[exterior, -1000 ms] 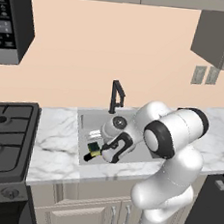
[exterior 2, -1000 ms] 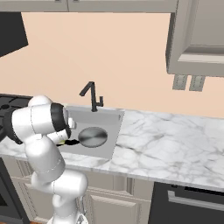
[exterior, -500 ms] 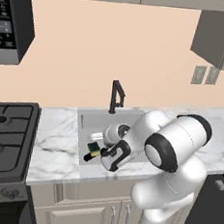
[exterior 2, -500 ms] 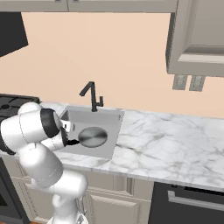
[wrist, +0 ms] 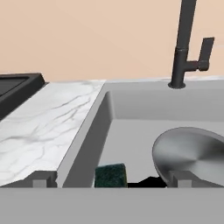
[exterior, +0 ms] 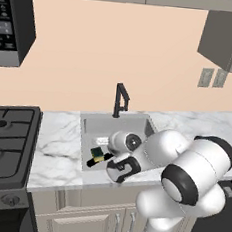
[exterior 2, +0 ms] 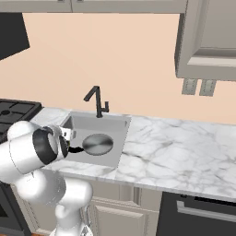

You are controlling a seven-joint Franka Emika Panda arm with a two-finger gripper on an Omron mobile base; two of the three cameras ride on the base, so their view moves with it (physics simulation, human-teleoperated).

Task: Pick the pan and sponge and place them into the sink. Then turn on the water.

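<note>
Both pan (exterior 2: 97,144) and sponge (exterior: 98,153) lie in the sink (exterior: 89,123); gripper (wrist: 111,178) spread apart.

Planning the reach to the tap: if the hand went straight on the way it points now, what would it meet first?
Probably the sink's far wall below the faucet, passing over the sponge and beside the pan; depth is unclear.
</note>
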